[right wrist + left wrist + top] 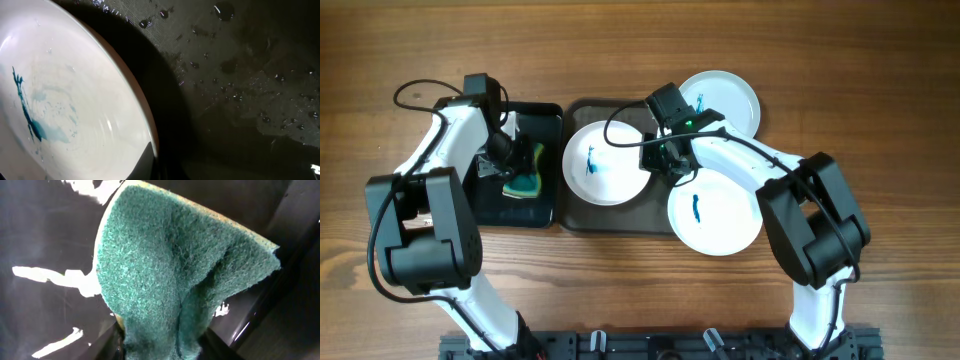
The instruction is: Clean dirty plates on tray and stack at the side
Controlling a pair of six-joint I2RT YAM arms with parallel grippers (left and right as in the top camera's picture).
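Three white plates, each with a blue smear, show in the overhead view. One plate (605,165) lies on the left half of the dark tray (620,218). A second (728,98) sits at the tray's far right corner, and a third (715,212) overhangs its near right edge. My right gripper (658,157) is shut on the right rim of the left plate (75,115), one finger (165,160) over its rim. My left gripper (512,160) is closing on a green sponge (170,270), which lies in the small black tray (535,205).
The small black tray (45,240) lies directly left of the big tray, touching it. The big tray's wet dark floor (240,100) shows beside the gripped plate. Bare wooden table (880,110) surrounds both trays.
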